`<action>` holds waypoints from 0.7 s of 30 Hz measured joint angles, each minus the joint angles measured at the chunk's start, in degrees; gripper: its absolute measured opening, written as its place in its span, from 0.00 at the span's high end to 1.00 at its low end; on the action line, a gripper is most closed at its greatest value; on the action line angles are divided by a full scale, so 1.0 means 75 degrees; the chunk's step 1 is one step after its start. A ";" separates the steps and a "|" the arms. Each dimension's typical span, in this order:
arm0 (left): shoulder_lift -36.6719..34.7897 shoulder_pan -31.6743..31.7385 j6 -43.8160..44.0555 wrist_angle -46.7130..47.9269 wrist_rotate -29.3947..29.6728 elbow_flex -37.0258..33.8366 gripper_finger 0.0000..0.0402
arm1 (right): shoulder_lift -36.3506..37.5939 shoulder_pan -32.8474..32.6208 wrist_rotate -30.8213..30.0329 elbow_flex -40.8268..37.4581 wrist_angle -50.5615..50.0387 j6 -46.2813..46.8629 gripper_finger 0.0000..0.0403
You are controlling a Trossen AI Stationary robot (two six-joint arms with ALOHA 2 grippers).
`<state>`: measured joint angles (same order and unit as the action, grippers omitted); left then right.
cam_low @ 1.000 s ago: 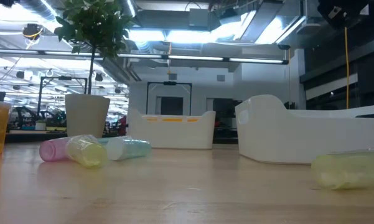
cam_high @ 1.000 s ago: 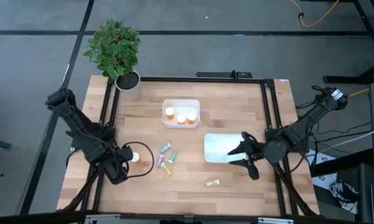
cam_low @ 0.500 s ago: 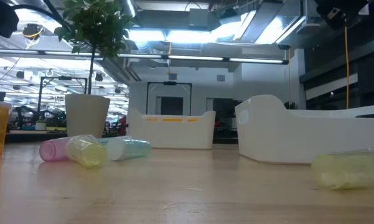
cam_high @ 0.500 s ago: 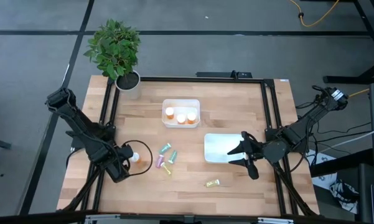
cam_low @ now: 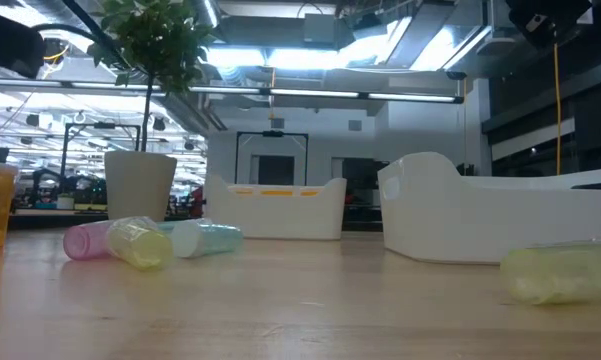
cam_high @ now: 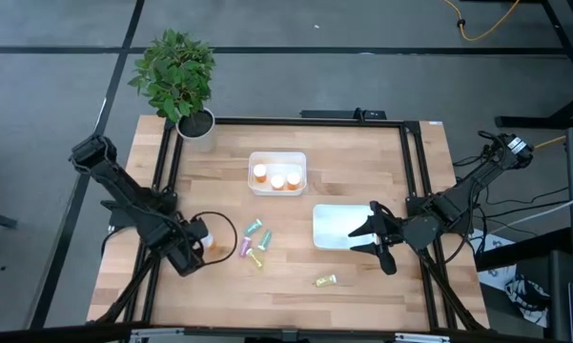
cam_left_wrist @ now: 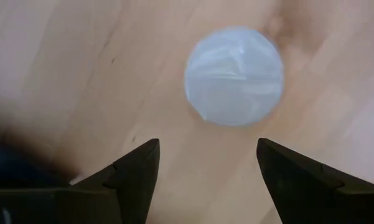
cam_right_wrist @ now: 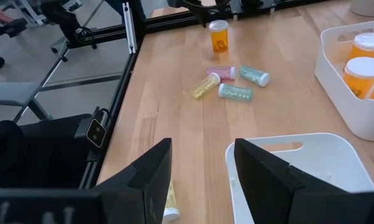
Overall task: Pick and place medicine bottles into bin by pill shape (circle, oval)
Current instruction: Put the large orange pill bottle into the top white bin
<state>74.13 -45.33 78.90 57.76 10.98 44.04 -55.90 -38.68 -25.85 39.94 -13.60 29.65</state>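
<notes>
An orange medicine bottle (cam_high: 210,239) with a white cap (cam_left_wrist: 234,76) stands upright on the table's left part. My left gripper (cam_left_wrist: 205,168) hangs open straight above it, pointing down, one finger at each side of the cap's near edge and clear of it. Pastel medicine bottles (cam_high: 255,244) lie on their sides in a cluster mid-table (cam_low: 140,243). A yellow one (cam_high: 325,280) lies alone nearer the front. My right gripper (cam_high: 372,238) waits open, with nothing in it, over the near right corner of an empty white bin (cam_high: 334,227).
A second white bin (cam_high: 277,174) at the far middle holds three orange bottles with white caps. A potted plant (cam_high: 176,81) stands at the far left corner. Black frame rails (cam_high: 167,171) run along the table's sides. Bare wood lies between the bottle cluster and the front edge.
My left gripper has sunk toward the upright orange bottle and now shows at the top left of the low view. Its fingers stay open. The bottles and my right arm have kept still.
</notes>
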 joint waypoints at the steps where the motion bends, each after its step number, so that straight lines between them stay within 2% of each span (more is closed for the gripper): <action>1: 0.0000 0.0060 -0.0001 -0.0013 -0.0003 -0.0026 0.35 | 0.0000 0.0000 0.0000 0.0000 -0.0001 0.0000 0.56; 9: 0.0000 0.0474 -0.1023 -0.0711 -0.0023 -0.0051 0.35 | 0.0000 0.0000 0.0025 0.0000 -0.0010 0.0001 0.56; 21: 0.0000 0.1321 -0.1951 -0.0669 0.0006 -0.0051 0.35 | 0.0000 0.0000 0.0064 0.0000 -0.0026 0.0004 0.56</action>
<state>74.13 -35.42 64.27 52.74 11.03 43.66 -55.90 -38.68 -25.36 39.94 -13.79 29.68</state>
